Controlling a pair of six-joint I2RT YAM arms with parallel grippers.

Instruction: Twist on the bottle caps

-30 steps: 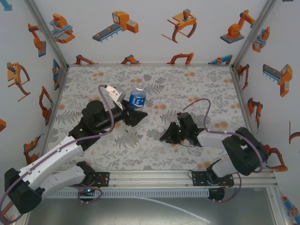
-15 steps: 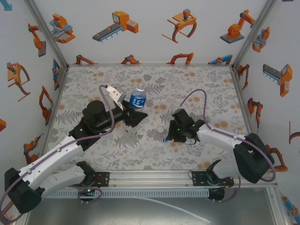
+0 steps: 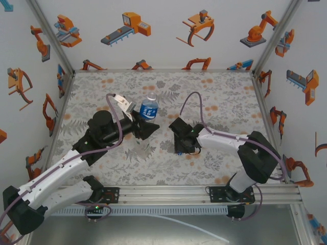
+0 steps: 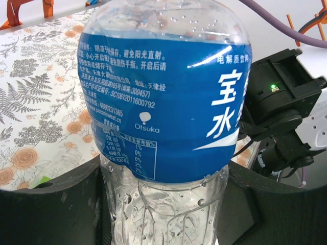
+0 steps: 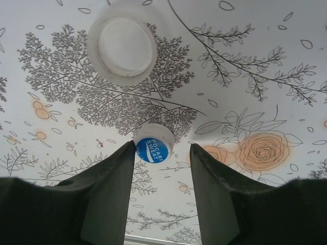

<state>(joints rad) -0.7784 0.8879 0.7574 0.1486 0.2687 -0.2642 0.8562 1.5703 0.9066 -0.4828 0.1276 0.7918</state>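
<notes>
Left jaws tight on blue-label bottle (image 4: 163, 102); right jaws apart, cap (image 5: 154, 144) at tips.

Bright, even, diffuse light; shadows are faint in every view.
From the top, the table (image 3: 214, 97) is evenly lit and sharp, with only soft, pale shadows on it. At the left wrist, white glare streaks cross the blue label of the bottle (image 4: 163, 102); its print is sharp and the background softer. At the right wrist, the right claw (image 5: 162, 147) looks dark and slightly blurred against a crisp table pattern.
</notes>
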